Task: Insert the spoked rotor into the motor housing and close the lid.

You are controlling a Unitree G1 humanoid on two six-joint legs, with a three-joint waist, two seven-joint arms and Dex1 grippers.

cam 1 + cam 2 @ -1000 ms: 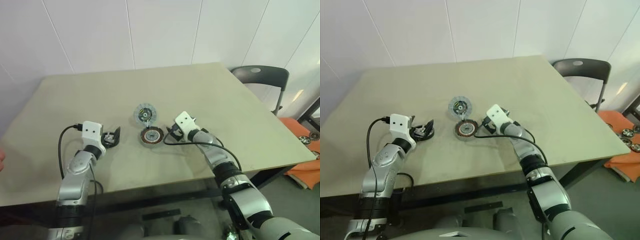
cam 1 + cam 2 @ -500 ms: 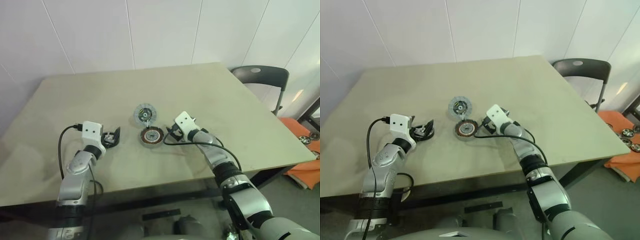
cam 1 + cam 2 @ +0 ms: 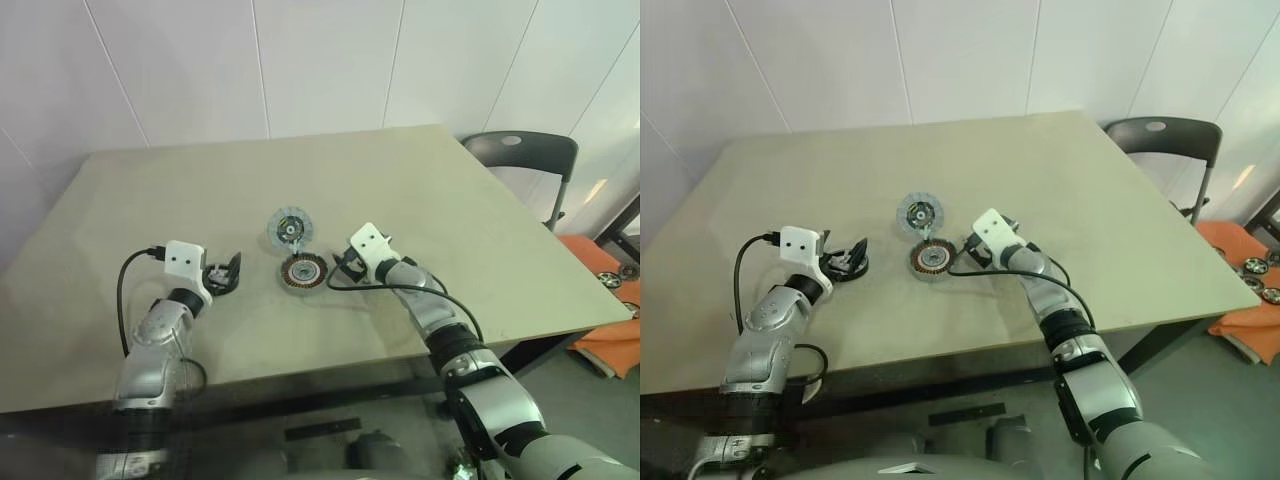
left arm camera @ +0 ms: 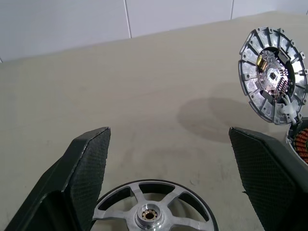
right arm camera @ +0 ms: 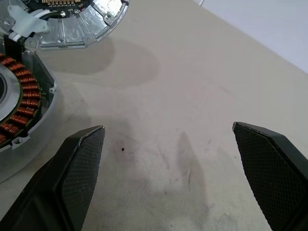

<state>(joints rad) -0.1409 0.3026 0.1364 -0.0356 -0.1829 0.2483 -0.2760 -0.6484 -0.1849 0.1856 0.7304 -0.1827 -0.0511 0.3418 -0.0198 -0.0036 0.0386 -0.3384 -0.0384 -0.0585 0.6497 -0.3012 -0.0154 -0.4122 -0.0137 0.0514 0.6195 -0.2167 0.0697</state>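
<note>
Spoked rotor (image 4: 151, 211): a flat wheel with a dark outer ring, five broad silver spokes and a small brass-coloured hub. It lies flat on the table (image 3: 420, 190), to the left of the motor housing and well apart from it.

How it will handle: I judge it to be rigid metal, fairly heavy for its size, with smooth faces that could slip. As it lies flat, there is little edge to catch.

Where I would take hold: across the outer ring, one finger on each side of the rim, not on the spokes or the hub.

Left gripper (image 4: 168, 144): spread wide, one finger on each side of the rotor. It grips nothing, and I cannot tell whether a finger touches the rim.

Motor housing (image 3: 302, 271): a thick round silver shell with a ring of copper-orange coils, its open face up, near the middle of the table.

Lid (image 4: 273, 72): a ribbed grey disc with a circuit board inside, standing open at the far edge of the housing on a small white joint.

Right gripper (image 5: 168, 130): fingers apart and empty, low over bare table just to the right of the housing.

Risk: I expect the coils and the board to damage easily, so the rotor should go in level.
</note>
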